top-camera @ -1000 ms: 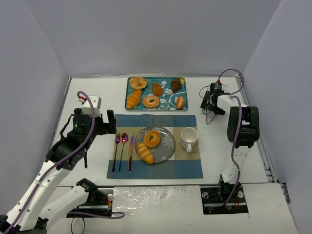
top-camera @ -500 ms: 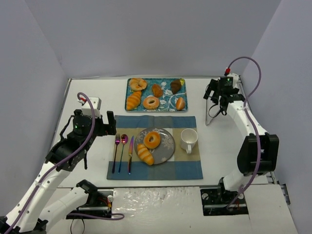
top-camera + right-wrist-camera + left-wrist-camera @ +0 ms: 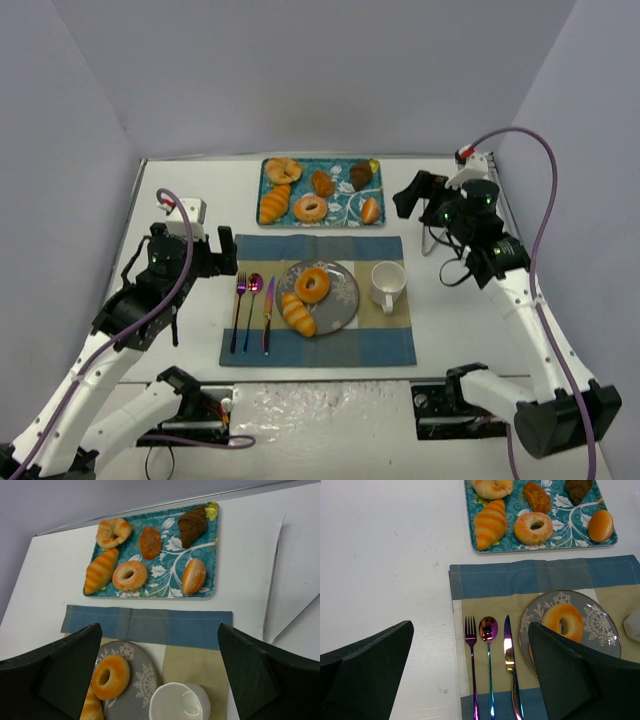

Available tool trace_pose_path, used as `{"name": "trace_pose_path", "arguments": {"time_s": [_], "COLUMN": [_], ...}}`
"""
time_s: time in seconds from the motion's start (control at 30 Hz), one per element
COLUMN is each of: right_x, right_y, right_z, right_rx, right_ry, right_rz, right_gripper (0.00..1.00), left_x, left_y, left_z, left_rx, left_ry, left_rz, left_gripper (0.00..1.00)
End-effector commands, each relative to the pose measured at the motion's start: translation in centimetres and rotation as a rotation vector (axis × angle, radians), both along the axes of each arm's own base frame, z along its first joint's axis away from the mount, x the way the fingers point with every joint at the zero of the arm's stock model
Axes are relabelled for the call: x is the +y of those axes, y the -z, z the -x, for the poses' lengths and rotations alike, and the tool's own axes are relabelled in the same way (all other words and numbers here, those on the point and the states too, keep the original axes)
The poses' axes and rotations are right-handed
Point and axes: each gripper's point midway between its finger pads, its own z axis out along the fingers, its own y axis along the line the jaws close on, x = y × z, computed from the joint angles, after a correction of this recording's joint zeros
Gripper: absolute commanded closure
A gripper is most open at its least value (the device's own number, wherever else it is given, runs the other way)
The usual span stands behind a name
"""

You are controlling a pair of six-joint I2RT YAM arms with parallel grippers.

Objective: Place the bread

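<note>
The bread lies on a grey snowflake plate (image 3: 345, 292) in the middle of the placemat: a golden ring-topped bun (image 3: 312, 285) and a long ridged roll (image 3: 297, 314) beside it. The right wrist view shows the bun (image 3: 111, 676) and the roll's end (image 3: 92, 705); the left wrist view shows the bun (image 3: 563, 620). My left gripper (image 3: 226, 256) hangs open over the placemat's left edge, above the cutlery, nothing between its fingers. My right gripper (image 3: 412, 197) stands open and empty in the air right of the tray, looking down on mug and plate.
A teal tray (image 3: 340, 205) at the back holds several other pastries, among them a dark croissant (image 3: 361, 175) and a pale ring donut (image 3: 310, 208). A white mug (image 3: 386, 284) stands right of the plate. Fork, spoon and knife (image 3: 253, 305) lie left of it.
My right arm has unfolded, its gripper staying about where it was, up beside the tray, jaws spreading wider. The left arm and the bread have stayed put.
</note>
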Motion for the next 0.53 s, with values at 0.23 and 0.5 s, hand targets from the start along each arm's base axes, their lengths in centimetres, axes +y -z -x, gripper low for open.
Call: {"name": "trace_pose_path", "arguments": {"time_s": [0.23,0.5], "right_x": [1.7,1.4], "right_y": [-4.6,-4.9], "right_z": [3.8,4.1], "right_rx": [-0.146,-0.159], "right_ry": [-0.107,-0.096], "right_rz": [-0.1,-0.098], "right_gripper": [0.0,0.0], "left_x": [-0.1,0.0], "left_y": [-2.8,-2.7], "left_z": [-0.4,-0.5], "left_rx": [-0.085,-0.081], "left_ry": [0.002,-0.007], "left_rz": [0.023,0.017], "left_gripper": [0.03,0.03]}}
